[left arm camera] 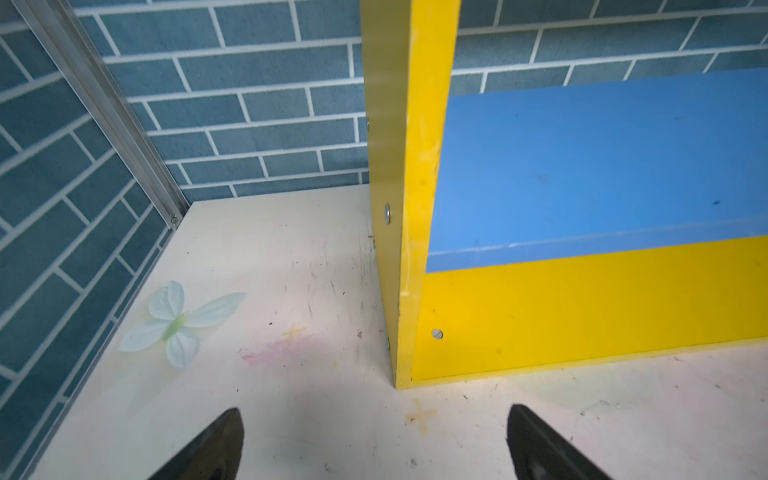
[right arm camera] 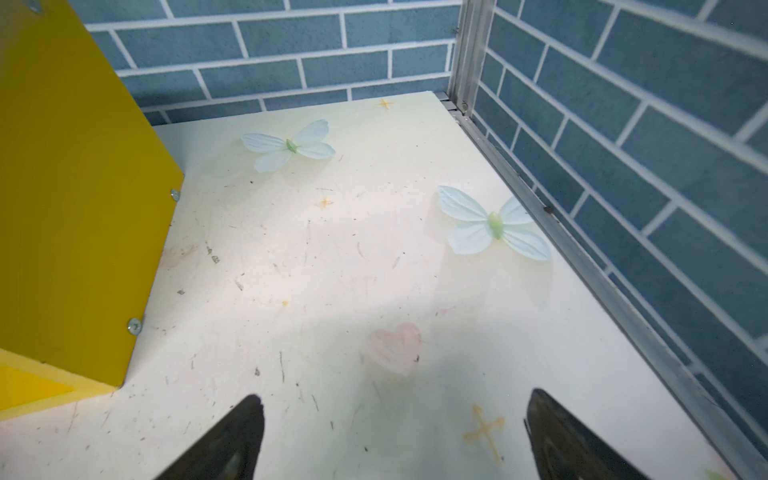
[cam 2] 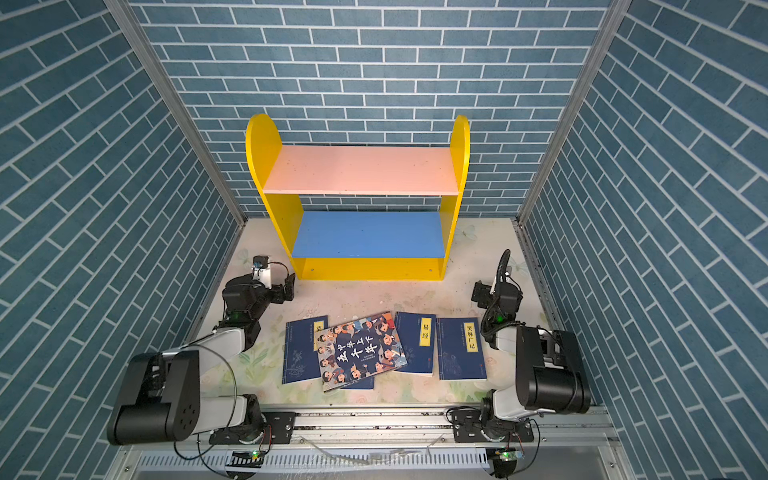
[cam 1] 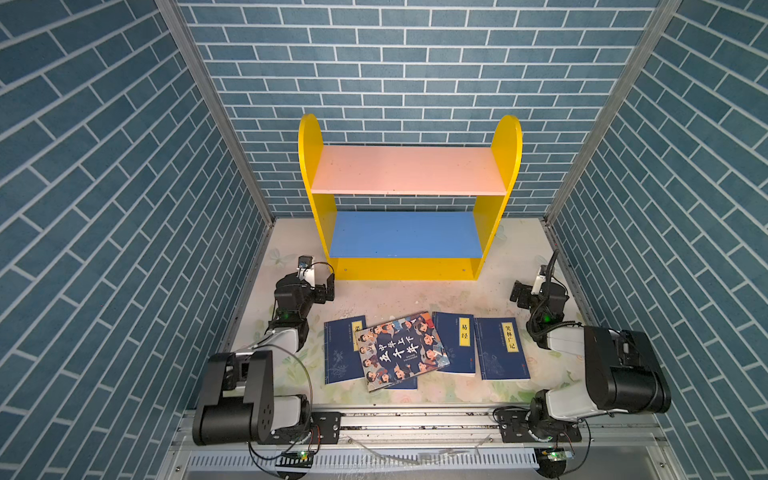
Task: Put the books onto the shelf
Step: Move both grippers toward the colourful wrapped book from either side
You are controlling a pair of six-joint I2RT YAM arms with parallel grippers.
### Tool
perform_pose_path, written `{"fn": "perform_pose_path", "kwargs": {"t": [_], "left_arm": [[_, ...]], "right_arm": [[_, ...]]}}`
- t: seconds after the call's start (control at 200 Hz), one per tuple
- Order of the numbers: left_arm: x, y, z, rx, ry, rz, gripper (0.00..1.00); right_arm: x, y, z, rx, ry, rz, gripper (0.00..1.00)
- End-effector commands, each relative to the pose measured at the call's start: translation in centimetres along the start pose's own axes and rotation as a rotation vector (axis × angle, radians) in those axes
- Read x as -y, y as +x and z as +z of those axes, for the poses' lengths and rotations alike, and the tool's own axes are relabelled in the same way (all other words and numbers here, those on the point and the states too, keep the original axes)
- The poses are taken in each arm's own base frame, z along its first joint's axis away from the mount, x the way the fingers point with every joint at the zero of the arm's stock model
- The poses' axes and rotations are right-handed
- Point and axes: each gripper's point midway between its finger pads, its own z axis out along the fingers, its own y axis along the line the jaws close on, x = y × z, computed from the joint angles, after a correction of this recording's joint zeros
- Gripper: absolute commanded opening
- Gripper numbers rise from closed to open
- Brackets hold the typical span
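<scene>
A: What is read in both top views?
B: 易经 is read on one navy book [cam 1: 455, 345], 笑林广记 on the rightmost book [cam 1: 500, 351], and 中华上下五千年 on the cartoon book [cam 1: 402, 353], by which the leftmost book [cam 1: 338, 357] has its label partly covered. All are laid flat at lower centre; the shelf [cam 1: 405, 269] is set above, apart.
A: Left wrist view?
B: The left gripper [left arm camera: 374, 411] is spread wide, nothing held; the shelf's corner is seen at right.
A: Right wrist view?
B: The right gripper [right arm camera: 395, 397] is gaping, empty; butterfly motifs [right arm camera: 494, 224] are seen on the table [right arm camera: 332, 270].

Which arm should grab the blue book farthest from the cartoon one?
Right, probably: the navy book lies uncovered on that side, and the open right end effector is nearer than the left end effector.
</scene>
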Motion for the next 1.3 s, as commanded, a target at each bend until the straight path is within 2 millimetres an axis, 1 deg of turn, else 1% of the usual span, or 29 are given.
{"fn": "perform_pose_path", "kwargs": {"t": [0.0,0.085,0.155,0.185,0.21,0.22,0.235,0.265,0.275,0.29,0.3,0.33,0.46,0.585,0.635,0.695,0.76,0.79,0.825,0.9,0.97,1.01,1.11,1.19,1.295], "left_arm": [[0.8,1.5,-1.5,-0.126,0.036,0.041,1.0],[0.8,1.4,-3.1,-0.2,0.035,0.052,1.0],[1.6,1.5,-4.5,-0.301,0.081,0.042,1.0],[1.9,1.3,-5.1,-0.335,0.099,0.038,1.0],[2.2,1.5,-5.9,-0.377,0.114,0.028,1.0],[2.3,1.9,-6.2,-0.398,0.118,0.021,1.0],[2.3,1.1,-6.5,-0.404,0.12,0.016,1.0],[2.5,0.9,-7.3,-0.443,0.128,0.002,1.0],[2.6,0.8,-7.6,-0.456,0.132,-0.001,1.0],[2.7,0.6,-8.0,-0.47,0.137,-0.007,1.0],[2.8,0.6,-8.3,-0.487,0.142,-0.011,1.0],[3.0,0.5,-9.0,-0.525,0.151,-0.024,1.0],[3.7,-0.3,-11.8,-0.667,0.178,-0.096,1.0],[4.6,-1.2,-13.1,-0.751,0.207,-0.186,1.0],[5.0,-1.7,-13.5,-0.772,0.222,-0.23,1.0],[5.5,-2.2,-13.7,-0.792,0.233,-0.289,1.0],[5.8,-2.8,-13.7,-0.8,0.236,-0.345,1.0],[6.0,-3.1,-13.7,-0.802,0.236,-0.374,1.0],[6.3,-3.4,-13.7,-0.801,0.245,-0.406,1.0],[7.2,-3.9,-13.6,-0.792,0.278,-0.492,1.0],[8.8,-4.6,-13.3,-0.758,0.374,-0.554,1.0],[9.3,-4.7,-13.3,-0.742,0.404,-0.576,1.0],[10.2,-3.1,-12.8,-0.752,0.426,-0.607,1.0],[10.7,-0.8,-12.3,-0.789,0.413,-0.641,1.0],[11.7,2.1,-12.0,-0.854,0.409,-0.671,1.0]], "right_arm": [[0.9,-3.0,-1.2,-0.002,0.065,0.029,0.95],[1.4,-3.6,-3.1,-0.022,0.103,0.091,0.92],[1.2,-4.2,-4.9,-0.035,0.125,0.093,0.9],[0.9,-4.5,-5.7,-0.041,0.13,0.084,0.9],[0.6,-4.7,-6.4,-0.049,0.129,0.079,0.89],[0.4,-4.8,-6.7,-0.052,0.126,0.078,0.89],[0.3,-4.9,-7.1,-0.061,0.126,0.08,0.88],[0.0,-5.1,-8.0,-0.075,0.118,0.091,0.88],[-0.2,-5.3,-8.3,-0.078,0.113,0.097,0.89],[-0.4,-5.2,-8.8,-0.092,0.106,0.105,0.96],[-0.5,-5.3,-9.1,-0.101,0.102,0.111,0.98],[-0.7,-5.4,-10.0,-0.117,0.092,0.138,0.99],[-2.4,-4.5,-13.5,-0.202,-0.004,0.235,0.98],[-5.2,-3.3,-16.2,-0.314,-0.153,0.287,0.96],[-6.1,-2.5,-16.9,-0.368,-0.196,0.298,0.97],[-7.9,-1.5,-17.9,-0.451,-0.274,0.312,0.99],[-9.7,-0.6,-19.1,-0.522,-0.35,0.308,0.99],[-10.1,-0.3,-19.5,-0.544,-0.364,0.298,0.99],[-11.3,0.1,-20.5,-0.583,-0.418,0.284,0.99],[-12.4,1.0,-22.0,-0.632,-0.463,0.256,0.99],[-13.2,1.8,-23.3,-0.664,-0.507,0.245,0.99],[-13.8,2.0,-24.0,-0.678,-0.538,0.251,0.99],[-15.5,2.8,-25.4,-0.707,-0.633,0.268,0.99],[-17.1,3.5,-26.2,-0.732,-0.708,0.281,0.98],[-18.7,4.3,-26.4,-0.734,-0.763,0.288,0.97]]}}
